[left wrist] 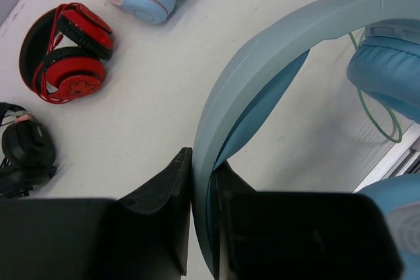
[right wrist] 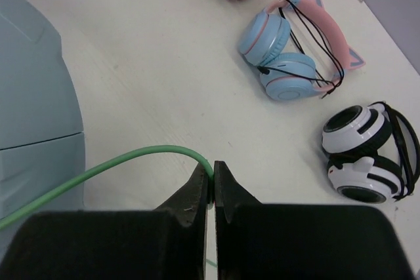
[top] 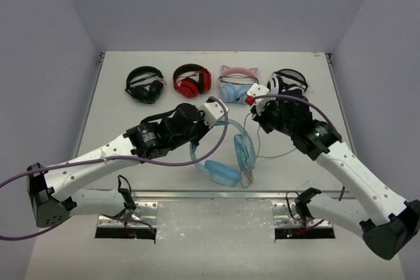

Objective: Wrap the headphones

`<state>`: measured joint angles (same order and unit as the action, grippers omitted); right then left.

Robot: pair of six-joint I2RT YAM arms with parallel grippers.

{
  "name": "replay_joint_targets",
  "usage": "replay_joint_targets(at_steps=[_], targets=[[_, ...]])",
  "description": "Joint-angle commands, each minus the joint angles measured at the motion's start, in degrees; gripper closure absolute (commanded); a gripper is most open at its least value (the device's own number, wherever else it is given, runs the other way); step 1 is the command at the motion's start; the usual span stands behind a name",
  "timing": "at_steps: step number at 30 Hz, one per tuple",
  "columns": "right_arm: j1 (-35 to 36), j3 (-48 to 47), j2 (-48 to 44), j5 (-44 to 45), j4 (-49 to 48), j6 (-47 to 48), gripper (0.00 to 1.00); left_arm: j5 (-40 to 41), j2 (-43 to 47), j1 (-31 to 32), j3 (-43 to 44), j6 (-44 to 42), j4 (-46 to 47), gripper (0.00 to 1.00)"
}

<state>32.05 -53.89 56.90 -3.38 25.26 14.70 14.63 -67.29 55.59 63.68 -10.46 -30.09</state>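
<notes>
The light-blue headphones (top: 222,172) are held up over mid-table between the arms, one earcup down near the front edge. My left gripper (top: 222,117) is shut on their band (left wrist: 262,50); in the left wrist view the band runs up from between its fingertips (left wrist: 203,175) and a blue earcup (left wrist: 387,70) shows at right. The thin pale-green cable (top: 279,155) loops over the table to the right. My right gripper (top: 253,100) is shut on that cable (right wrist: 131,157), which arcs left out of its tips (right wrist: 211,176) toward the headphones' blue body (right wrist: 33,96).
Along the back stand a black pair (top: 145,84), a red-and-black pair (top: 191,80), a blue-cupped pair with a pink cat-ear band (top: 236,83) and a white-and-black pair (top: 287,83), each bundled. A metal strip (top: 210,195) edges the table's front. Purple hoses trail from both arms.
</notes>
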Motion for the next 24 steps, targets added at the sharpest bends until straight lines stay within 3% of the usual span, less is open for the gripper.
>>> replay_joint_targets(at_steps=[1,9,14,16,18,21,24], targets=[[-0.3,0.4,-1.0,2.1,-5.8,-4.1,0.99,-2.5,4.4,0.6,0.8,1.8,6.0,0.99],[-0.9,7.2,-7.3,-10.3,-16.8,-8.9,0.98,-0.4,8.4,0.6,5.7,9.9,8.0,1.0],[-4.6,13.1,-10.1,-17.0,-28.0,-17.3,0.73,1.9,10.1,0.6,12.2,17.5,6.1,0.99],[-5.4,15.8,-8.2,-23.0,-36.2,-22.6,0.68,3.0,10.6,0.6,14.4,20.2,6.0,1.0],[-5.5,17.3,-5.6,-26.3,-44.4,-25.9,0.57,4.3,10.9,0.6,16.5,21.9,5.7,1.0],[-5.5,21.0,0.2,-28.3,-57.1,-32.2,0.51,4.8,10.9,0.6,19.5,25.3,5.1,1.0],[-5.6,21.7,6.7,-30.6,-67.0,-38.6,0.52,8.4,11.1,0.6,22.6,28.7,4.5,1.0]])
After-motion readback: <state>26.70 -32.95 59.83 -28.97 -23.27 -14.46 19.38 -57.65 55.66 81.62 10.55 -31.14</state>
